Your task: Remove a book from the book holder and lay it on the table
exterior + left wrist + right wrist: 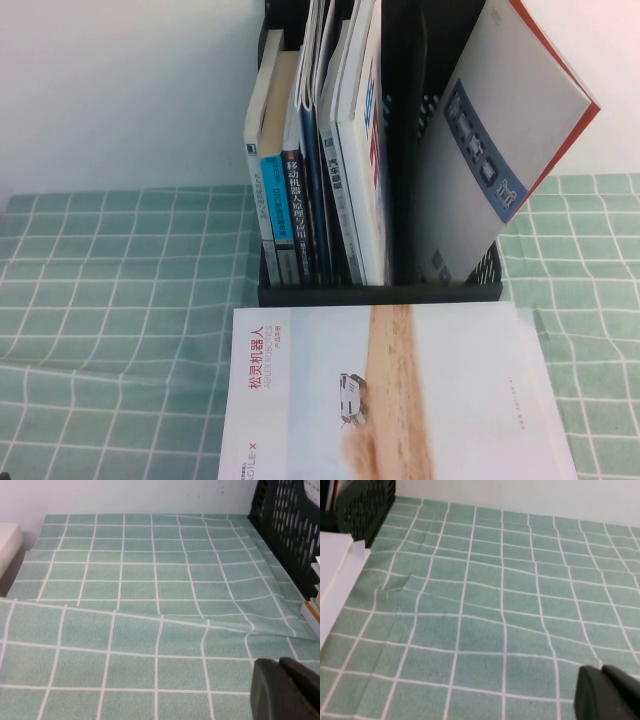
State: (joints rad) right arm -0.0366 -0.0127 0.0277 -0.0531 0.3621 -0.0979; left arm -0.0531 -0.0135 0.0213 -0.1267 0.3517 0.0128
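Note:
The book (400, 400), white with a sandy tan band, a tiny white vehicle and a red Chinese title, lies flat on the table (120, 300) just in front of the black book holder (380, 292). Its white edge also shows in the right wrist view (335, 580). Neither gripper shows in the high view. My left gripper (279, 661) is shut and empty, low over the mint-green cloth to the left of the holder (290, 525). My right gripper (601, 668) is shut and empty, low over the cloth to the right of the book and the holder (367, 502).
Several upright books (320, 180) fill the holder's left compartment. A grey-covered, red-edged book (500, 150) leans in the right one. A white wall stands behind. The cloth is wrinkled (400, 585) near the book's right edge. A white block (7, 540) sits at the table's far left.

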